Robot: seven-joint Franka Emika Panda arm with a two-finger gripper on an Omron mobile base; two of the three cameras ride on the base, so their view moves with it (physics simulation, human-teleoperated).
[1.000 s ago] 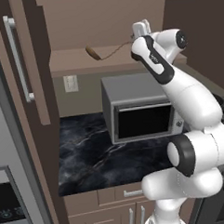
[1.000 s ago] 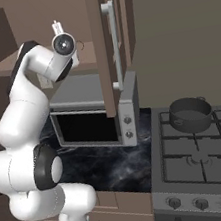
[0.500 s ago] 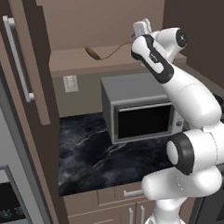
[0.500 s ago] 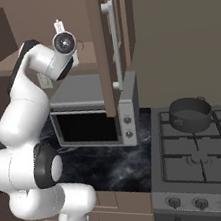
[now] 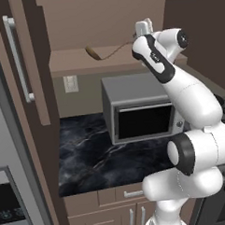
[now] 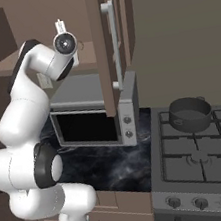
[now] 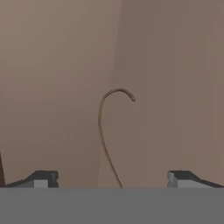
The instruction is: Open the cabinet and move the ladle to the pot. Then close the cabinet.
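Observation:
The cabinet [image 5: 35,67] stands open, and its right door [image 6: 99,43] juts out toward me in the right base view. On its shelf lies the small brown ladle [image 5: 92,52], its thin handle running right toward my gripper [image 5: 144,25]. The gripper is raised to shelf height just in front of the handle's end, jaws open and holding nothing. In the hand view the ladle's curved handle [image 7: 104,131] rises between my fingertips [image 7: 42,178], gripper [image 7: 113,180] centred on it. The dark pot [image 6: 189,113] sits on the stove's back left burner.
A grey microwave [image 5: 138,117] stands on the black marble counter [image 5: 88,157] under the shelf. The gas stove [image 6: 206,158] is to the right. The left door's long bar handle [image 5: 17,58] sticks out at the left, beside a steel appliance [image 5: 9,199].
Almost nothing: the hand has edged very slightly at shelf height, and the jaws stay open.

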